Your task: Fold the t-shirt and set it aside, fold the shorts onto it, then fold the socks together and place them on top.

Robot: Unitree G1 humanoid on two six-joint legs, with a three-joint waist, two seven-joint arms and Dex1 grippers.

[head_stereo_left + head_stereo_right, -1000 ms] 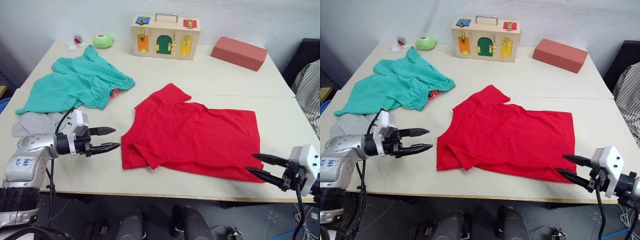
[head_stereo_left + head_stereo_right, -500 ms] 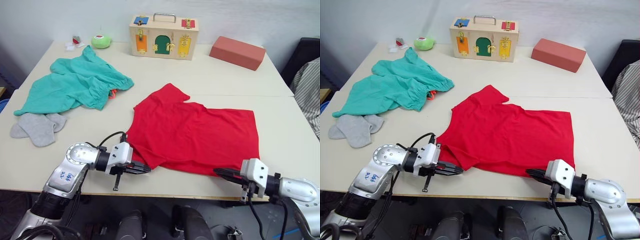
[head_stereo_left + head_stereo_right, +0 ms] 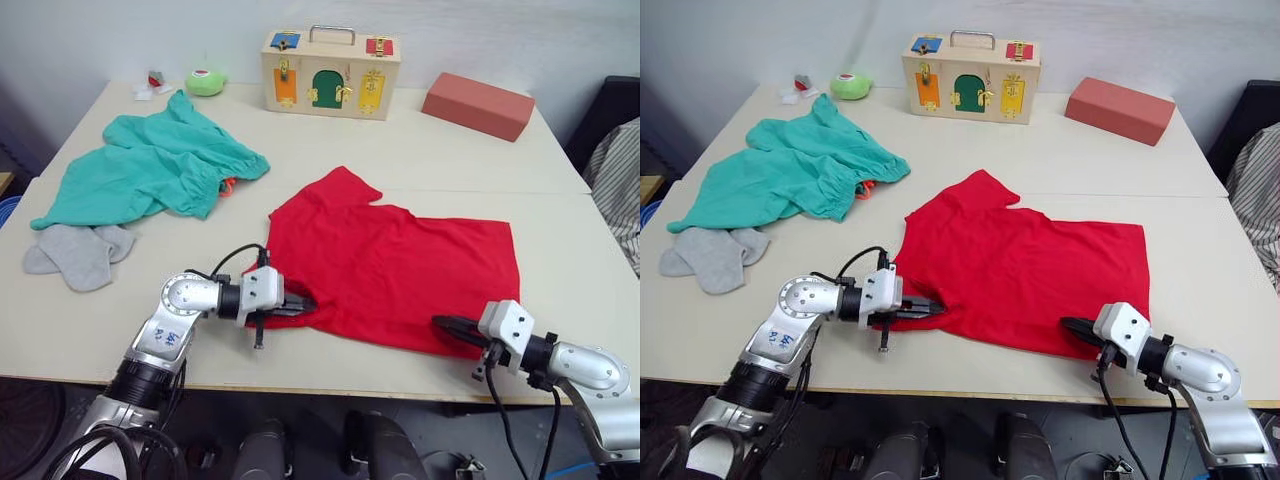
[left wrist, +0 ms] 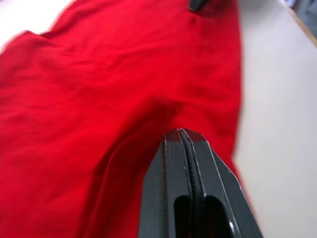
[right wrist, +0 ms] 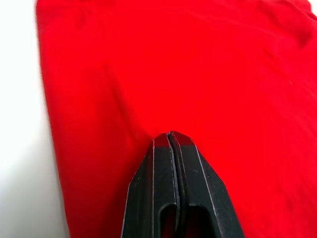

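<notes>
— So, where is the bright red short-sleeved cloth t-shirt (image 3: 400, 270) lying right now?

— It is lying spread across the near half of the pale tabletop (image 3: 420, 150), one sleeve pointing toward the far side. The left gripper (image 3: 300, 304) is pressing in at the shirt's near left corner, and the right gripper (image 3: 448, 327) is pressing in at the near right hem.

— Are the fingers gripping anything?

— Both pairs are lying pressed tight together, tip against tip. In the left wrist view the left fingers (image 4: 198, 178) are resting on red cloth, and the right wrist view is showing the same for the right fingers (image 5: 173, 183). Whether a fold of cloth is pinched between them, I cannot tell.

— And the other garments?

— The teal-green cloth shorts (image 3: 150, 170) with the gathered waistband are lying crumpled on the far left, a bit of orange drawstring (image 3: 229, 185) peeking out at their edge. The small light-grey knit socks (image 3: 75, 255) are lying just in front of them, touching their near edge, well apart from the shirt.

— Anything behind?

— A wooden latch box with a metal handle (image 3: 331, 72), a reddish brick-shaped block (image 3: 477, 105), and a small green round toy (image 3: 206, 82) are sitting along the far edge.
</notes>
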